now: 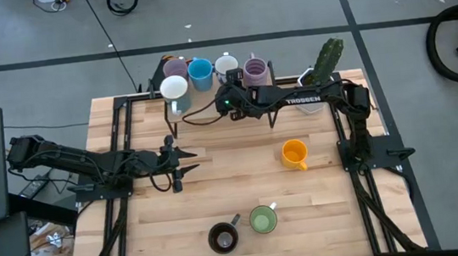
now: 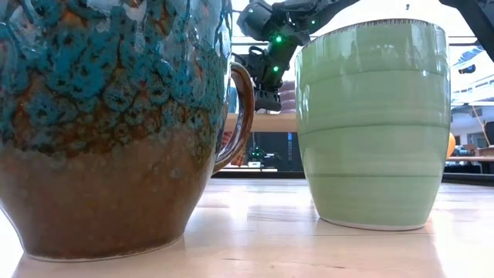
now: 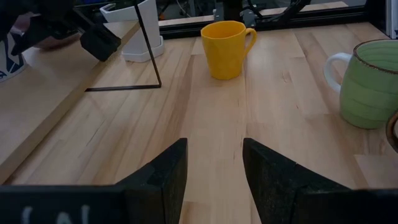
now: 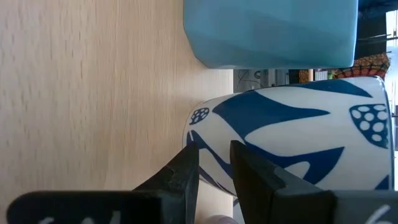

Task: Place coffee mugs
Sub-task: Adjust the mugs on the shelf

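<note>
Tabletop's back row crowds right claw (image 4: 213, 165) at white-blue mug (image 4: 292, 137) beside blue mug (image 4: 273, 31).

The dark right arm (image 1: 328, 96) reaches level across the far side of the pale wooden slatted table (image 1: 244, 186), its two-finger right gripper (image 1: 227, 96) turned on its side, fingers (image 4: 249, 171) narrowly parted. The dark left arm (image 1: 79, 161) lies low over the table's left side, its left gripper (image 1: 183, 164) pointing toward the table's middle, fingers (image 3: 161, 177) apart and holding nothing.
</note>
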